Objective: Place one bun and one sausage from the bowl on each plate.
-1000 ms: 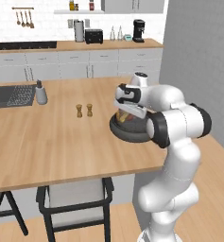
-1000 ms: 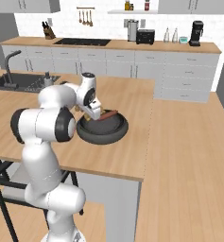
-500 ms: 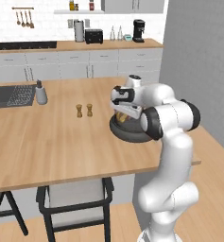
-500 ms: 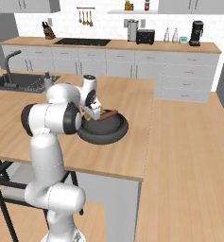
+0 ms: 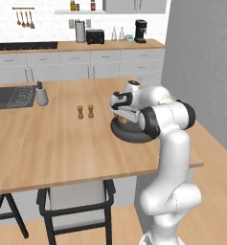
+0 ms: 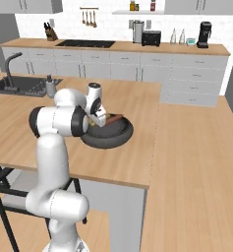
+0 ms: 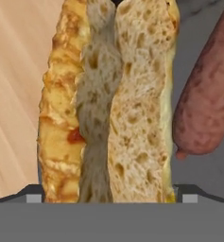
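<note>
The dark bowl (image 5: 132, 135) (image 6: 111, 138) sits on the wooden island near its right edge. My gripper (image 5: 124, 115) (image 6: 95, 119) (image 7: 108, 194) is down inside it, open, its two fingertips (image 7: 29, 194) standing on either side of a split bun (image 7: 108, 99). The bun has a golden crust and a pale crumb and lies lengthwise between the jaws, not squeezed. A reddish-brown sausage (image 7: 205, 104) (image 6: 113, 118) lies beside the bun on the bowl's grey floor (image 7: 212, 170). The plates are out of view.
Two small shakers (image 5: 85, 112) stand on the island left of the bowl. Farther left are a grey dispenser (image 5: 41, 95) and a sink with a drying mat (image 5: 17, 95). A stool (image 5: 76, 203) is tucked under the island's near edge.
The hand was already down at the bowl, has barely moved and now straddles the bun. Its jaws have stayed wide apart.
</note>
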